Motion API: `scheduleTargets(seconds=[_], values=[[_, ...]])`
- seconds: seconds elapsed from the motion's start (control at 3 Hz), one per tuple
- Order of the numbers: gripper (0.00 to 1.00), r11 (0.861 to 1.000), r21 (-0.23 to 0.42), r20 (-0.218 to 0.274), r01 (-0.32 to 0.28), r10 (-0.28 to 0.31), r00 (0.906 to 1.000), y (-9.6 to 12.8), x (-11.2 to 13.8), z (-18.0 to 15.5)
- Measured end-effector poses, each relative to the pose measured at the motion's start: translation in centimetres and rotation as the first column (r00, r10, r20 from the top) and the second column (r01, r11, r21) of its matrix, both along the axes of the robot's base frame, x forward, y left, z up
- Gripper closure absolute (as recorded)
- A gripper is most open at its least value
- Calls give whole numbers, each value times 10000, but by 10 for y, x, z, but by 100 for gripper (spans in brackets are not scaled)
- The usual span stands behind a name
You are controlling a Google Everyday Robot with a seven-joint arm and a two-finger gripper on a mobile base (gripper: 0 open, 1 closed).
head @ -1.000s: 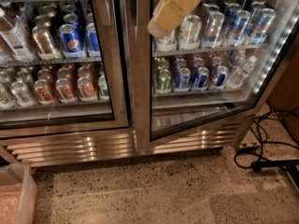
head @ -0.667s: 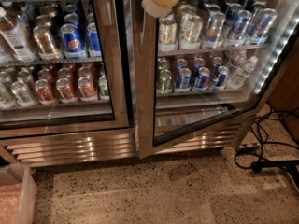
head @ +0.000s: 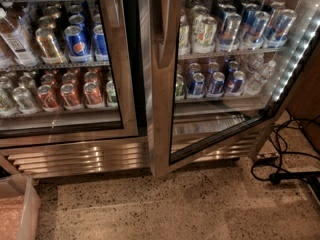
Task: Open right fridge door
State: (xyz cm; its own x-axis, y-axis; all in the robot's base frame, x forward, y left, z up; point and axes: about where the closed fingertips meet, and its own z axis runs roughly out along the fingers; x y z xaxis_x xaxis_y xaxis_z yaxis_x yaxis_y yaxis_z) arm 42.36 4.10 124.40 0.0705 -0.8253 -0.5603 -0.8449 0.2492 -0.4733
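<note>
The right fridge door [head: 161, 134] is a glass pane in a brushed steel frame. It stands ajar, with its left edge swung out over the floor and its hinge side at the right. Its long vertical metal handle [head: 163, 34] runs down the left frame. A white LED strip [head: 299, 49] glows along the right side of the opening. Through the glass I see shelves of cans and bottles [head: 225, 31]. My gripper does not appear in the camera view.
The left door [head: 127, 59] is closed in front of Pepsi cans [head: 75, 41] and red-orange cans [head: 70, 94]. Black cables [head: 280, 164] lie on the floor at the right. A translucent bin [head: 20, 211] sits at the bottom left on the speckled floor [head: 165, 209].
The tan gripper that was high in front of the right door has moved up and out of the frame. The right door now stands swung out farther.
</note>
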Motion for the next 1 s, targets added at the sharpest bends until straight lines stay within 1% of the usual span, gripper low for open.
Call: scheduleTargets(seconds=[1.0], values=[[0, 10000, -11, 3, 6, -6, 10000, 0, 0, 0]])
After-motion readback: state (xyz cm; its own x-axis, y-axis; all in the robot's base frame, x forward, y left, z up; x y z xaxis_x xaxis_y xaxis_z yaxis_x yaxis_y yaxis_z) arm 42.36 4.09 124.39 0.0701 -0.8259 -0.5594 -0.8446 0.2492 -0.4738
